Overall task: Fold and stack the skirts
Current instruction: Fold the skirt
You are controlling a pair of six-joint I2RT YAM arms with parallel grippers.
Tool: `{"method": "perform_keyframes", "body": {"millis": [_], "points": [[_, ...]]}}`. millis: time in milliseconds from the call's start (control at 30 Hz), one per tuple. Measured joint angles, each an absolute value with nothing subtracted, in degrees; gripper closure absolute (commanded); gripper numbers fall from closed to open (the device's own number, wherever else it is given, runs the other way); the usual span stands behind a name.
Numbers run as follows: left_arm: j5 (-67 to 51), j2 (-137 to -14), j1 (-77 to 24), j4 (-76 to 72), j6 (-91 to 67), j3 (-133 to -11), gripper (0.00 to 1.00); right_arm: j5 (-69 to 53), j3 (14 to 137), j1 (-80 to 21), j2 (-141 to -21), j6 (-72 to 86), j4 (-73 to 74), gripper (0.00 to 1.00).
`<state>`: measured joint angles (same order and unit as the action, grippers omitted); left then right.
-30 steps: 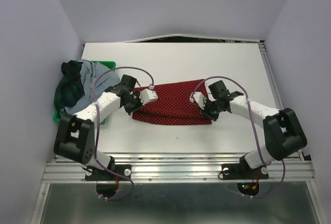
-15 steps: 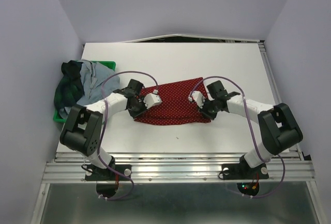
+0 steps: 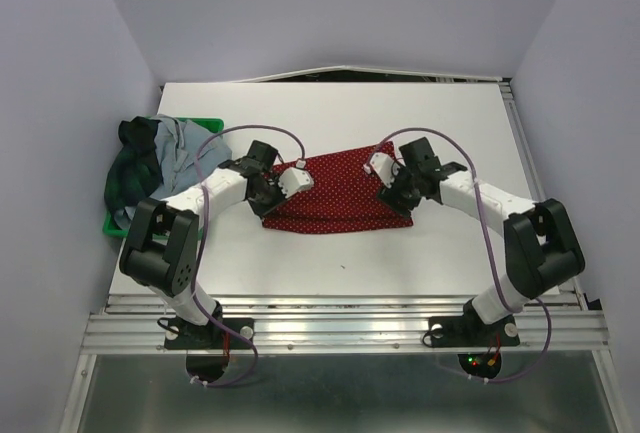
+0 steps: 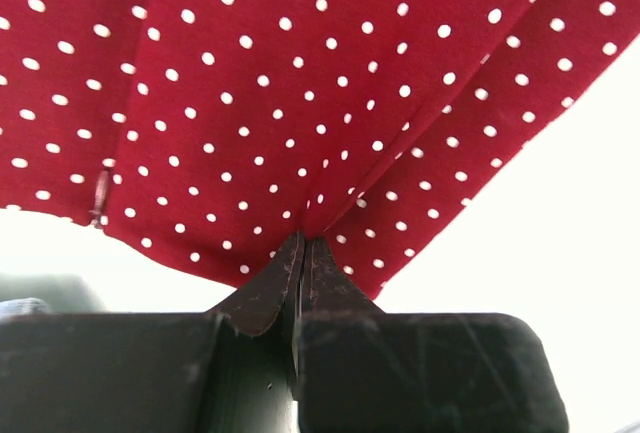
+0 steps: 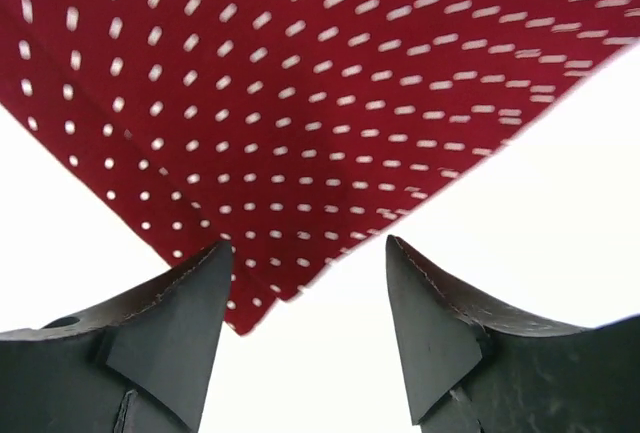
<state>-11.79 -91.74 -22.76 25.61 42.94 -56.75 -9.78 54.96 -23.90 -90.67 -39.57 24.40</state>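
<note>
The dark red skirt with white dots lies flattened in the middle of the table. My left gripper is at its left edge, shut on a pinched fold of the cloth, with its tips pressed together. At the skirt's right edge my right gripper is open, and a loose corner of the red skirt lies on the table just in front of its spread jaws. The dark green plaid skirt and the pale grey-blue skirt are heaped at the far left.
A green plastic tray sits under the heap of two skirts at the table's left edge. White table surface stretches behind and to the right of the red skirt. Purple cables loop over both arms.
My right gripper has opened and let go of the red skirt's right corner. The right gripper and the skirt's edges have shifted slightly away from the bases. The left stays shut.
</note>
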Motion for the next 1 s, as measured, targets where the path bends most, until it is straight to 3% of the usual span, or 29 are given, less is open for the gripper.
{"method": "perform_keyframes", "body": {"millis": [433,800,1000], "points": [[-13.61,-93.76,-29.12,26.94,35.57,-55.07,1.0,-10.07,70.72,-14.06,-90.06,-20.29,28.21,0.34],[-19.0,-102.72,-31.0,28.08,20.08,-64.75,1.0,-18.04,60.97,-9.82,-86.96,5.93,36.1,0.57],[-23.09,-104.49,-31.16,25.5,12.29,-65.67,1.0,-19.0,59.31,-9.82,-96.9,10.61,34.63,0.65]]}}
